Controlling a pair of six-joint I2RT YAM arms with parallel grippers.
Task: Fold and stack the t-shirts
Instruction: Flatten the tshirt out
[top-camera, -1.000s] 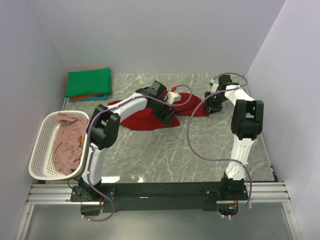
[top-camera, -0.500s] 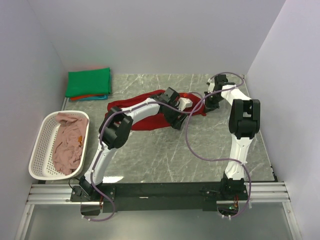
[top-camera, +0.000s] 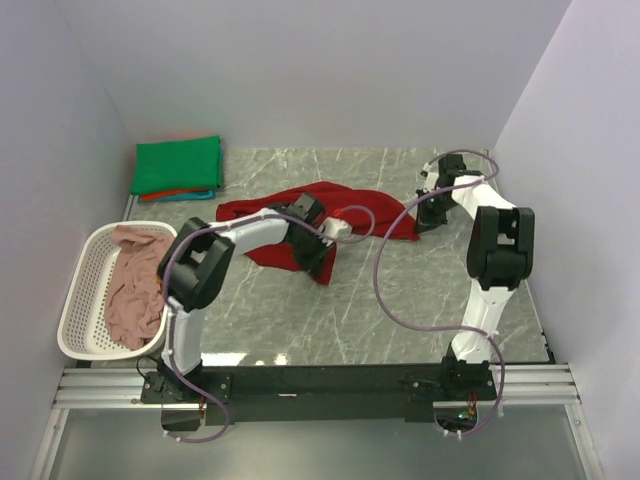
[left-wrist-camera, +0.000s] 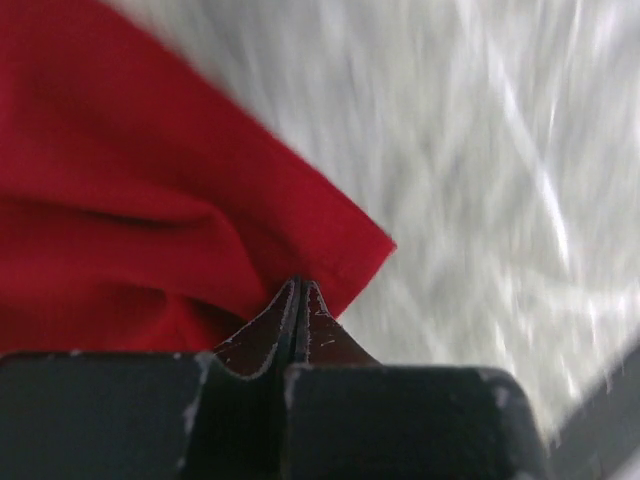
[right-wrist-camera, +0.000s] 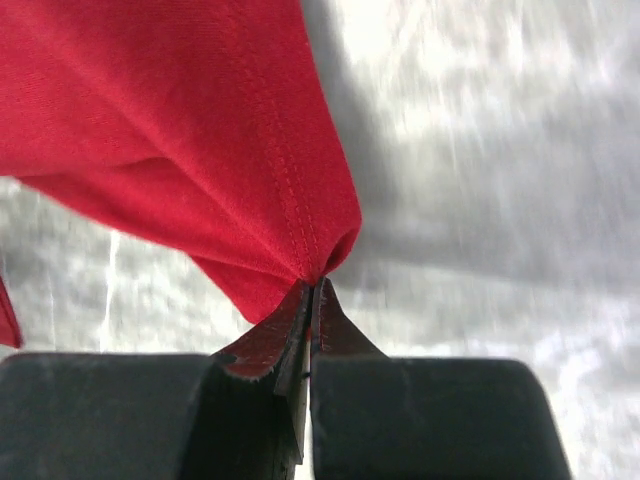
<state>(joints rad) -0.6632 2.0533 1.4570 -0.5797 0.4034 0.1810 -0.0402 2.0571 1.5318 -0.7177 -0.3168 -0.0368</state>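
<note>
When looked at from above, shows the dark red t-shirt lying crumpled at the far middle of the table, with one arm at each end, probably to stretch it flat for folding. From the left wrist, shows the left gripper closed completely, pinching a hem corner. From the right wrist, likewise shows the right gripper closed tight on a seamed fold.

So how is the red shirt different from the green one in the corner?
The red shirt lies spread and rumpled in the middle; the green shirt is folded flat in the far left corner. The left gripper and right gripper each pinch the red shirt's edge; the green shirt lies untouched. Both are plain, single-colour cloth.
</note>
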